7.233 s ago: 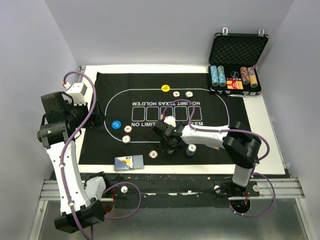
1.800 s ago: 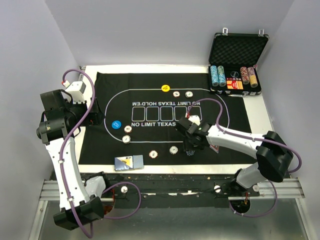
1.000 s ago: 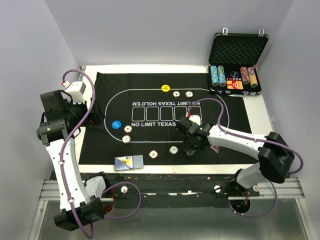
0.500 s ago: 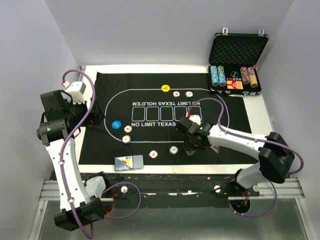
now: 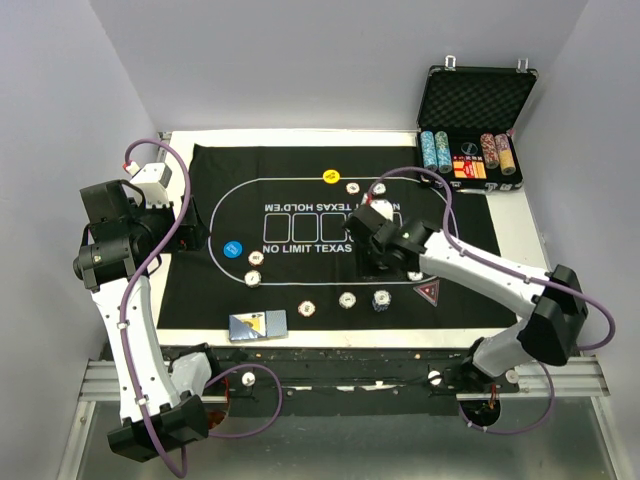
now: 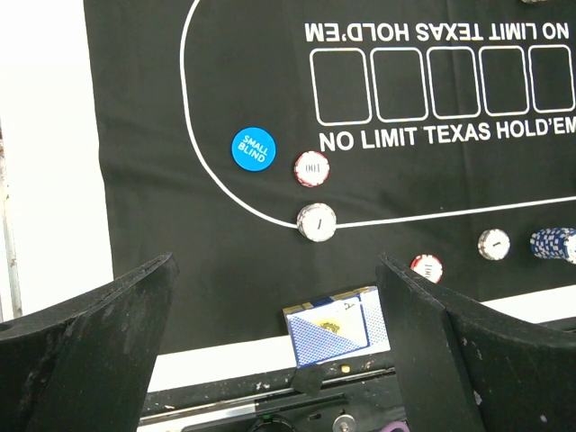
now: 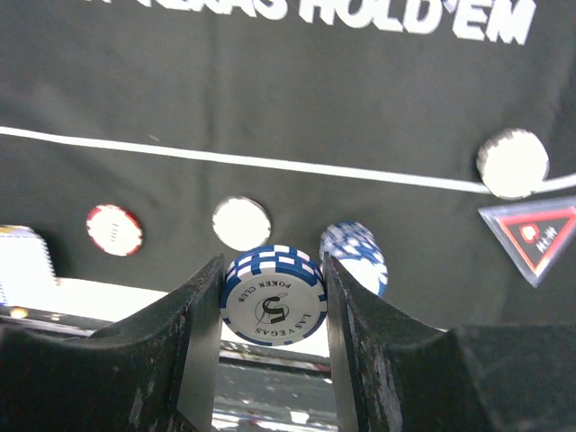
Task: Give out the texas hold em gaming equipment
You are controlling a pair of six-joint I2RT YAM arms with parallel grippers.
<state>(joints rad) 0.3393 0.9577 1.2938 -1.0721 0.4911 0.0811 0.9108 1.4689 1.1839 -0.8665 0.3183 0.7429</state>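
My right gripper (image 5: 376, 262) hangs above the black mat and is shut on one blue-and-white poker chip (image 7: 273, 297), held flat between the fingers (image 7: 202, 306). Below it a short stack of blue chips (image 5: 381, 299) stands on the mat, also in the right wrist view (image 7: 355, 255). A white chip (image 5: 347, 299), a red chip (image 5: 308, 308) and the dark red triangular marker (image 5: 427, 291) lie nearby. The blue-backed cards (image 5: 258, 325) lie at the mat's near edge. My left gripper (image 6: 277, 263) is open and empty, high over the mat's left side.
A blue button (image 5: 232, 248), a yellow button (image 5: 331, 176) and more chips (image 5: 352, 186) lie on the mat. The open black case (image 5: 475, 100) with rows of chips stands at the far right. The table's near edge (image 6: 225, 369) lies below the cards.
My right gripper has risen off the blue chip stack with one blue chip and moved away from the near edge toward the mat's middle. The left arm has not moved.
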